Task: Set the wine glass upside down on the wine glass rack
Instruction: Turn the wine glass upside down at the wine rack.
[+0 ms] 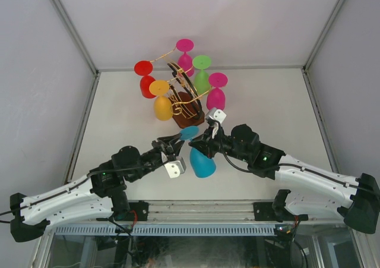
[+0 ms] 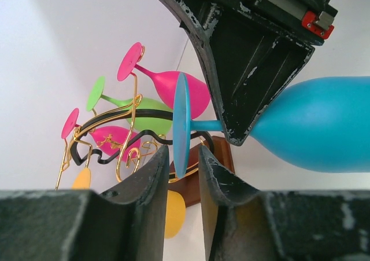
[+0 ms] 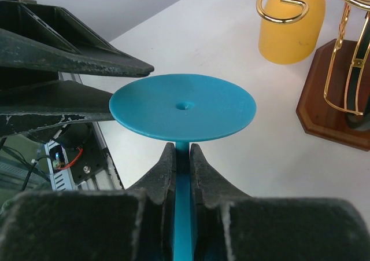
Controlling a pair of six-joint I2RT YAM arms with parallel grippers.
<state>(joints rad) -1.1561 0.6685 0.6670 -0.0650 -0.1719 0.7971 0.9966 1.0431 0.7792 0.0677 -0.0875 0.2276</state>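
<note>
Top view: the wine glass hung at frame centre, just below the wine glass rack. It was tilted, with its foot toward the rack and its bowl toward the lower edge.

Left wrist view: the left gripper stood slightly parted around the foot's rim without pinching it, probably a handover.

Right wrist view: the right gripper was clamped on the stem, which ran down-frame.

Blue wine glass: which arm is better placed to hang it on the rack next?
Right. The right gripper is shut on the blue wine glass by its stem; the left gripper stands open around its foot. The rack stands nearby.
</note>
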